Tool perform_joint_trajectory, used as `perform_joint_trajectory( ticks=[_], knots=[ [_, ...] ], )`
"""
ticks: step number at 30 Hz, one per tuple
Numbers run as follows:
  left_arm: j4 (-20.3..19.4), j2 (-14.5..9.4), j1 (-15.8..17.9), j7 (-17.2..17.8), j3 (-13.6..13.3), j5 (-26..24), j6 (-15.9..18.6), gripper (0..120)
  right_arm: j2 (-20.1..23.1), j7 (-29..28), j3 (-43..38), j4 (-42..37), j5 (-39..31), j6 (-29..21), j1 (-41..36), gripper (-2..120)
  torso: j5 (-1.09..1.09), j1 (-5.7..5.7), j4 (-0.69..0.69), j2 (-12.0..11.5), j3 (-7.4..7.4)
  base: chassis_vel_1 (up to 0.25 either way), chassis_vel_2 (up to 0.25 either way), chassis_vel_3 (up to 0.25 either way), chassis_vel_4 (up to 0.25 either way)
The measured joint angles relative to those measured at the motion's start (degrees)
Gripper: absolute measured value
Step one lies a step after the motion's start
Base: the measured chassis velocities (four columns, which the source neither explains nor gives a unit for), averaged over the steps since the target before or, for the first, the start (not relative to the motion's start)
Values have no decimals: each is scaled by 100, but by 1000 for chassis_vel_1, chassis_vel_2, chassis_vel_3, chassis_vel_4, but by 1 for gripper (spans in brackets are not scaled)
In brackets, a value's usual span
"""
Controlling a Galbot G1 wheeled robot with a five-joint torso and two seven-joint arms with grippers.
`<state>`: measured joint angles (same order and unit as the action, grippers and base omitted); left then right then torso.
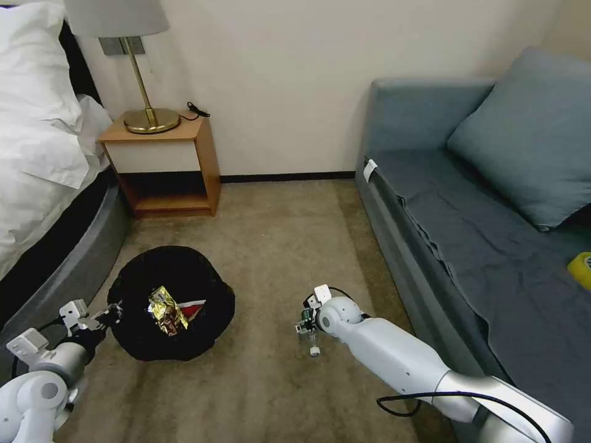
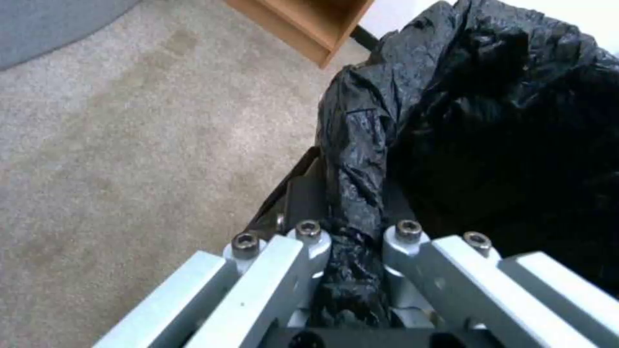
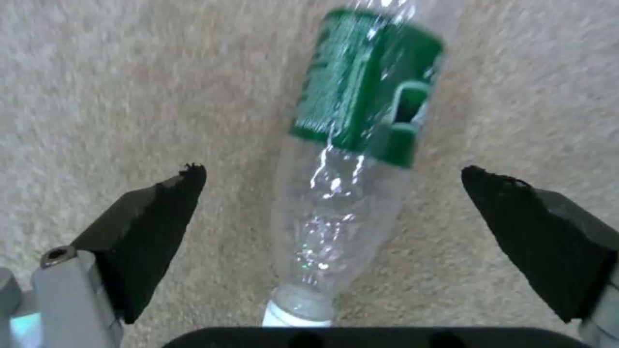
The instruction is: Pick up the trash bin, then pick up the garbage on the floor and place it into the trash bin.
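Below, the right end effector [image 3: 329,193] gapes around the bottle [image 3: 348,159], its base cut off; left end effector [image 2: 351,241] pinches the trash bin [image 2: 490,121] rim

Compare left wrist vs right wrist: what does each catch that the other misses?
Left wrist alone: the left gripper shut on the black-bagged rim of the trash bin, with the nightstand beyond. Right wrist alone: the right gripper open, pads either side of the clear green-labelled bottle lying on the floor. Both share the beige carpet.
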<state>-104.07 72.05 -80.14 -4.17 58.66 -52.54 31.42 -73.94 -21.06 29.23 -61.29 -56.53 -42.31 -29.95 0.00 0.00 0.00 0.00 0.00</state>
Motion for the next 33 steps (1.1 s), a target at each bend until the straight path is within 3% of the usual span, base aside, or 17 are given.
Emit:
perform_joint_trajectory(
  ticks=[13,20,27,33],
  knots=[
    [150,-55,-18,-59,44,0,-56,4,-221,316,-184,528,315,11,-51,100,0,0,0,0,0,0,0,0,0],
    [195,-62,14,-72,19,1,-66,4,-226,392,-239,563,335,14,-76,79,0,0,0,0,0,0,0,0,0],
    [243,-66,28,-89,-12,10,-82,4,-247,469,-289,614,381,17,-105,50,0,0,0,0,0,0,0,0,0],
    [270,-86,52,-93,-19,9,-84,4,-259,479,-309,638,405,21,-114,34,0,-1,0,1,-1,0,0,0,0]
  ],
)
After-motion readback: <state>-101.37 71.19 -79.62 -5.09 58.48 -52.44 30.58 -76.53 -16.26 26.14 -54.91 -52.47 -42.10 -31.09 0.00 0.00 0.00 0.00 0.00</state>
